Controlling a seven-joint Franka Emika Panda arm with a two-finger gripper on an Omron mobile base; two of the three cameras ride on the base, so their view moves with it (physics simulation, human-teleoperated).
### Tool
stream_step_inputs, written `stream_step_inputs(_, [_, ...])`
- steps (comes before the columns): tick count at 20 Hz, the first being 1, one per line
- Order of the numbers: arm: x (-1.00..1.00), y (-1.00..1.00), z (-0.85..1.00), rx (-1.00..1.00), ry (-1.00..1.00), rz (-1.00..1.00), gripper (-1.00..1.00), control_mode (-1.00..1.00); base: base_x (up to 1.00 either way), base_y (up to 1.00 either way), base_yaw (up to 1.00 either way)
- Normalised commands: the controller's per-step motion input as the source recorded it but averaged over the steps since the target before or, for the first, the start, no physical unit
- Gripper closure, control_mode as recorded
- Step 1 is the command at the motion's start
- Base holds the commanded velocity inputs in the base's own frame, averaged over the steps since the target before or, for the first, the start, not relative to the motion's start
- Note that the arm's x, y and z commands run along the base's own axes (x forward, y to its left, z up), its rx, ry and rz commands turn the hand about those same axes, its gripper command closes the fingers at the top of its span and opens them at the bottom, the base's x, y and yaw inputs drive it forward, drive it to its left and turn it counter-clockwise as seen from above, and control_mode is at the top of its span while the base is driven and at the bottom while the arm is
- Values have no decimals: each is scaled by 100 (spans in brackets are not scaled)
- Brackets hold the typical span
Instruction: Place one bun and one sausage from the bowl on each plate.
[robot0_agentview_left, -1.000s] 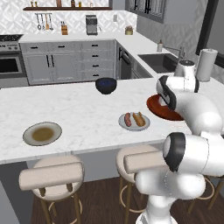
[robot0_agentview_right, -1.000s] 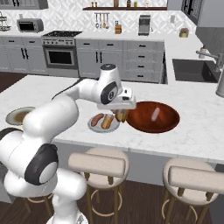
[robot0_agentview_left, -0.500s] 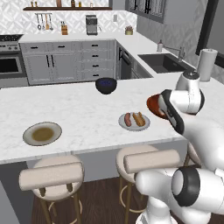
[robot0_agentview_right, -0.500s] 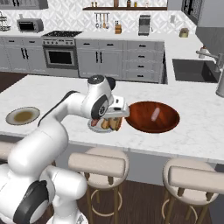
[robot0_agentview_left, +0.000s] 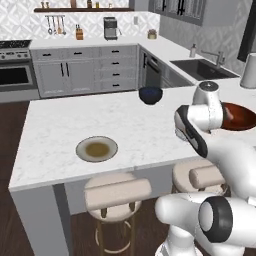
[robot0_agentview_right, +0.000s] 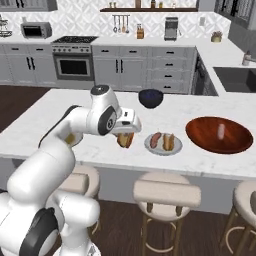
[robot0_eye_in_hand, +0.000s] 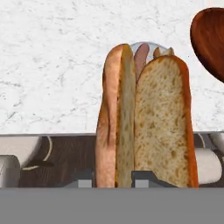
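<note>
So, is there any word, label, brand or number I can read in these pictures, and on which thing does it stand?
None: no text can be read anywhere.
The bun, the plates, the wooden bowl and the blue-black bowl carry no print.
The microwave and oven fronts are too small to show any.

Bright, even, shadowless rendered light; sharp focus throughout, faint gloss on the bowl (robot0_agentview_right: 219, 135).
</note>
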Motion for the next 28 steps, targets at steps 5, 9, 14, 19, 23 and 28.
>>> stream_step_inputs(5, [2, 17, 0, -2, 3, -1, 100, -100, 5, 72, -8])
stream_step_inputs(9, [4, 99, 0, -14, 12, -2, 100, -100, 0, 0, 0])
stream_step_inputs(14, [60, 100, -14, -8, 2, 0, 100, -100, 0, 0, 0])
stream_step_inputs(19, [93, 90, -27, 14, 0, 0, 100, -100, 0, 0, 0])
stream_step_inputs(23, [88, 18, -16, 21, 1, 0, 100, -100, 0, 0, 0])
stream_step_inputs(28, [46, -3, -1, 22, 8, 0, 100, -100, 0, 0, 0])
